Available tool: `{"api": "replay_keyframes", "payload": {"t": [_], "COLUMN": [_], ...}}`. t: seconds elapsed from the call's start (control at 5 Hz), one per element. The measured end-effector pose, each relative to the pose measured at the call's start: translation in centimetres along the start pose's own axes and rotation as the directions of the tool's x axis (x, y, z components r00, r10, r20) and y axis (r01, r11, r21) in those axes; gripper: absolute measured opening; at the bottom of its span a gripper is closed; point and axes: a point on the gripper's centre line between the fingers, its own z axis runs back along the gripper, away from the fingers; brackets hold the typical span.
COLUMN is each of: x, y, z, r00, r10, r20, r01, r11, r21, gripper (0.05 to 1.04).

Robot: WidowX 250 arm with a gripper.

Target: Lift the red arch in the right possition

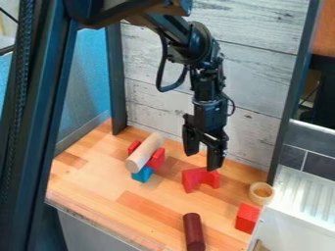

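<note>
In the camera view, the end effector (203,158) hangs down over the tabletop (108,188), its fingers spread and nothing between them: released. The red arch (191,179) stands on the tabletop just below it; whether a fingertip touches it, I cannot tell. Clock directions here run from the arch as seen. At ten o'clock, a pale wooden cylinder (145,151) lies tilted across a red block (157,158), with a blue block (142,174) beneath at nine. A dark red cylinder (194,231) lies at six, a red cube (247,218) between four and five. Between three and four sits a round, hollow wooden piece (262,188), its inside tan; whether it has a bottom is unclear.
</note>
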Motion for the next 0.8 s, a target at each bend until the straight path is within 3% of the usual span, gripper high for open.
{"api": "replay_keyframes", "payload": {"t": [0.2, 0.8], "x": [-0.64, 0.27], "y": [-0.27, 0.38], "z": [-1.79, -2.1], "r00": [0.999, 0.994], "r10": [0.0, -0.107], "r20": [-0.04, 0.024], "r01": [-0.001, 0.106], "r11": [1.0, 0.994], "r21": [-0.026, 0.013], "gripper": [1.0, 1.0]}}
